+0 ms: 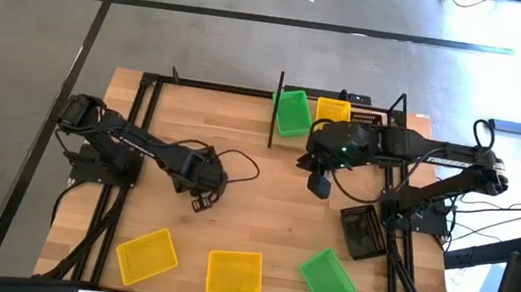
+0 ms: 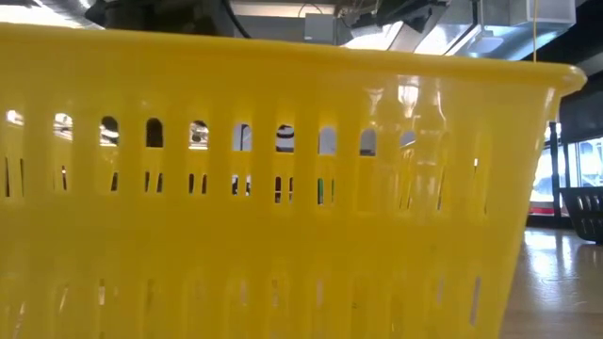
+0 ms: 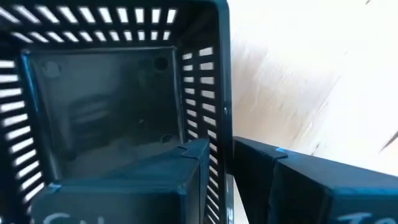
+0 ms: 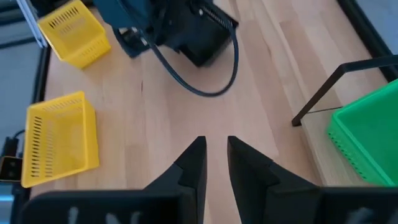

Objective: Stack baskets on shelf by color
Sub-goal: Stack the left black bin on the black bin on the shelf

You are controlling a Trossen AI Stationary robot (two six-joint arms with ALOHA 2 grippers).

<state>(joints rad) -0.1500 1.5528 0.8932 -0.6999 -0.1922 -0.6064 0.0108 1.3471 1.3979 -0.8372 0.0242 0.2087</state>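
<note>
Your left gripper is parted around the side wall of a black basket, with one finger inside the basket and the other outside the wall. In the high view that gripper sits left of the table's middle, and the basket under it is mostly hidden by the arm. From the right wrist view you can see the same black basket resting on the wood beneath the left arm. The shelf stands at the far edge of the table, right of centre. On it you have a green basket at its left end and a yellow basket just beside it. Something dark lies further right, but your right arm covers most of it, so you cannot tell what it is. Your right gripper has its fingers only narrowly parted, with nothing between them. It hangs over bare tabletop just in front of the shelf, facing the left arm. Another black basket lies on the table near the right arm's base. Along the near edge you have two yellow baskets, one to the left and one in the middle, with a second green basket to their right. The middle yellow one fills nearly the whole low view.
</note>
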